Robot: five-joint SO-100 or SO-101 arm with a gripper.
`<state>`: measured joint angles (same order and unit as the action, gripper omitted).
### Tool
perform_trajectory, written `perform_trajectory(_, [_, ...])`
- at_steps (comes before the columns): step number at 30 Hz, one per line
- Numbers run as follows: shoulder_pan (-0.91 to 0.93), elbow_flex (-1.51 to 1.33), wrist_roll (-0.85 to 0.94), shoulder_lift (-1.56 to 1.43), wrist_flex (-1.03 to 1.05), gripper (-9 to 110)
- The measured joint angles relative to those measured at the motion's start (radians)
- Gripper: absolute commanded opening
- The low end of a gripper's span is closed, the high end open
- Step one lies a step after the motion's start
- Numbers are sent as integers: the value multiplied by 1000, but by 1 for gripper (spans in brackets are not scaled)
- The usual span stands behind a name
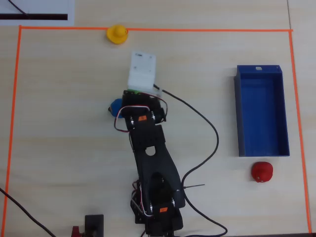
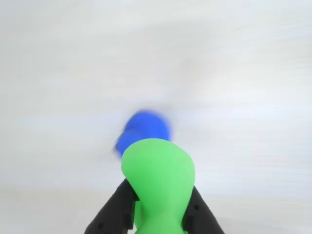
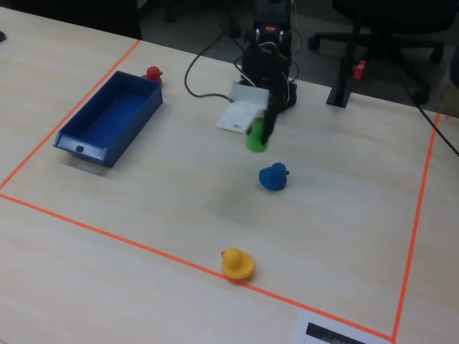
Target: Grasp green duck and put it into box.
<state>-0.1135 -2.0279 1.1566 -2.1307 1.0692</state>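
The green duck (image 2: pixel 158 180) is clamped between my gripper's (image 2: pixel 161 202) black fingers (image 2: pixel 119 207) and held above the table. In the fixed view the gripper (image 3: pixel 259 137) holds the green duck (image 3: pixel 254 138) in the air, left of and above the blue duck (image 3: pixel 273 176). In the overhead view the arm hides the green duck except for a thin green sliver (image 1: pixel 134 91). The dark-blue box (image 1: pixel 261 111) lies empty at the right of the overhead view and at the left of the fixed view (image 3: pixel 107 118).
A blue duck (image 1: pixel 115 106) sits just under the gripper, also blurred in the wrist view (image 2: pixel 144 127). A yellow duck (image 1: pixel 117 34) sits on the orange tape line. A red duck (image 1: pixel 261 171) sits beside the box's near end. A black cable (image 1: pixel 207 123) trails right of the arm.
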Motion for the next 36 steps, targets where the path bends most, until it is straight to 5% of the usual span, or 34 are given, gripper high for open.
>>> perform_trajectory(18, [828,782,164,540,54,0])
perform_trajectory(36, [1029,1078,181,971,97,0])
